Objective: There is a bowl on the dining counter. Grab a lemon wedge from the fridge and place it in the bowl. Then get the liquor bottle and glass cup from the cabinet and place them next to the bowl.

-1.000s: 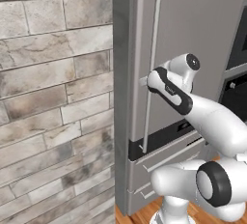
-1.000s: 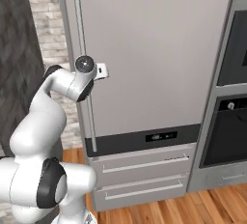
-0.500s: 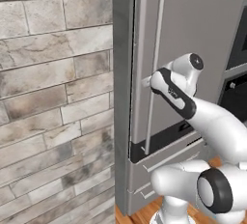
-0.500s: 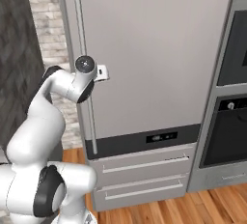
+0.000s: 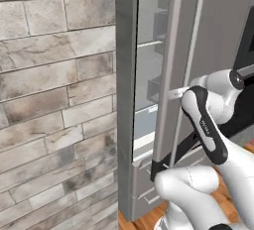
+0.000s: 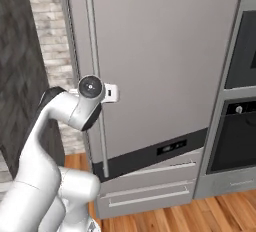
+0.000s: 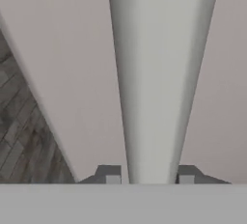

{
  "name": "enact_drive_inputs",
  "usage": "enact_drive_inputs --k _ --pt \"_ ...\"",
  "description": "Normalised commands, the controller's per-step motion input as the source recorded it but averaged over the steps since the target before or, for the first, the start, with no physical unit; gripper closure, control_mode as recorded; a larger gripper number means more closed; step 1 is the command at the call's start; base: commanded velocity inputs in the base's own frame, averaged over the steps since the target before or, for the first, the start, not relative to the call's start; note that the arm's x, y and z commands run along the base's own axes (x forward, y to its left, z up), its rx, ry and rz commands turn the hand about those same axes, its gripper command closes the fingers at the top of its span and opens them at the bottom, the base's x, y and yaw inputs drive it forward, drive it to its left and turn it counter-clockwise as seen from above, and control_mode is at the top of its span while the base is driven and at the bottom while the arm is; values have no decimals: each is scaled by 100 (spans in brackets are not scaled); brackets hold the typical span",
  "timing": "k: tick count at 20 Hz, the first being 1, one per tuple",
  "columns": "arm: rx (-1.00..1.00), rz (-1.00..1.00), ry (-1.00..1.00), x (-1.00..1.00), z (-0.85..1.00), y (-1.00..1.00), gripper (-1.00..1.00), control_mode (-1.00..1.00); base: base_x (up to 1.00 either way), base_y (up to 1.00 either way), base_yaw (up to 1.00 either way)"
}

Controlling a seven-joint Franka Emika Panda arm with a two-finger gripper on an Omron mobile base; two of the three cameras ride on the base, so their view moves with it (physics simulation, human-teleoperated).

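Gripping the fridge door's handle (image 7: pixel 159 78), the hand (image 7: pixel 147 177) has its two dark fingertips (image 7: pixel 110 175) pressed against either side of the pale bar, closed as far as the bar lets them. No brand or readable writing shows anywhere; the dark strip (image 6: pixel 172 148) low on the fridge door (image 6: pixel 160 61) carries a small display whose marks are too small to read. The handle is a long thin bar whose long axis runs vertically up the door near its left edge, and the hand meets it about midway up its length, reaching in level from the side in the right base view (image 6: pixel 111 93). In the left base view the door (image 5: pixel 171 65) stands swung out from the fridge body (image 5: pixel 126 90), and through the gap door shelves (image 5: pixel 159 26) and pale interior shelves show, though what lies on them cannot be made out. A second ago the door was flush with the fridge and no interior showed; half a second ago it was open just a crack, with the hand at the handle. Now the door has come open by a narrow angle, with the hand on the same stretch of the bar. A brick wall (image 5: pixel 54 100) stands to the left of the fridge, drawers (image 6: pixel 150 191) sit below the door, and a dark oven (image 6: pixel 237 126) is just to its right.
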Motion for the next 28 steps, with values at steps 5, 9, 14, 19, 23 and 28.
enact_drive_inputs --k 5,9,14,19,23,28 --pt "19 -6 16 -100 0 -47 100 -100 0 0 0" --pt "18 -8 25 -85 0 -37 -100 -100 0 0 0" --pt "6 -2 26 -9 0 -6 -100 -100 0 0 0" --pt "0 5 6 -1 3 -21 -100 -100 0 0 0" --pt "0 0 4 -36 0 -18 -100 -100 0 0 0" --pt "-3 -1 3 -79 4 -3 -100 -100 0 0 0"
